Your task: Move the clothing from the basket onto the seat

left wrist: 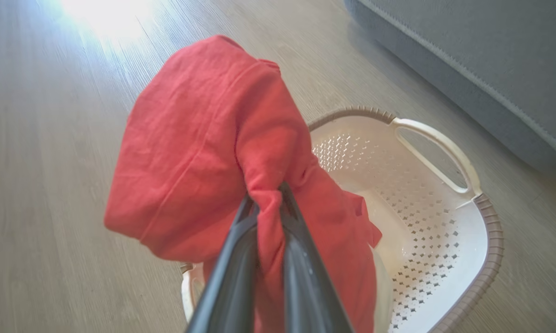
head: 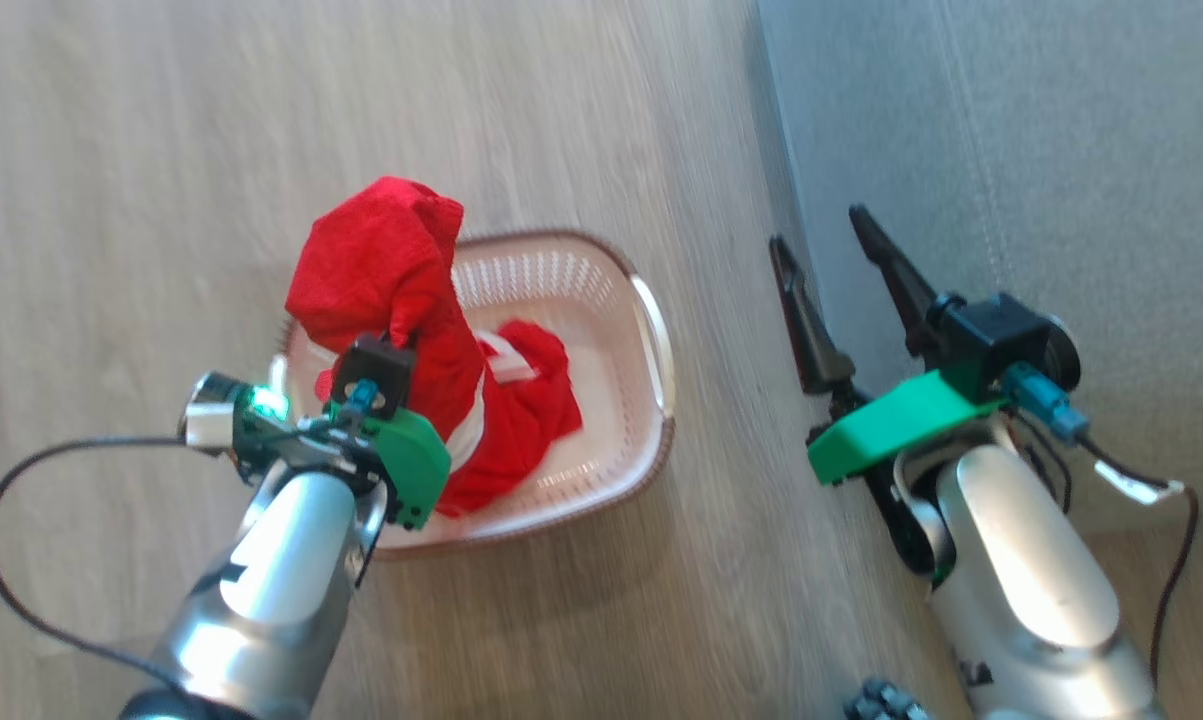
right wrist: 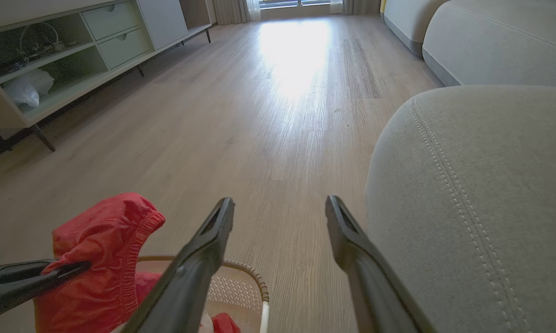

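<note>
My left gripper (left wrist: 268, 196) is shut on a bright red piece of clothing (head: 381, 265) and holds it lifted above the cream-white basket (head: 651, 330); its lower end still trails down into the basket. More red clothing (head: 536, 400) with a white band lies on the basket floor. The lifted clothing (left wrist: 199, 152) bulges out beyond the fingers, whose tips show pinching it. My right gripper (head: 821, 230) stands open and empty to the right of the basket, at the edge of the grey-green seat (head: 1041, 180). From the right wrist, the seat (right wrist: 481, 185) rises just right of the fingers (right wrist: 213, 240).
Pale wooden floor (head: 161, 150) surrounds the basket. A low cabinet (right wrist: 74, 51) with drawers and open shelves stands far off to the left in the right wrist view. Another pale sofa section (right wrist: 499, 51) lies beyond the seat. A black cable loops by my left forearm (head: 21, 560).
</note>
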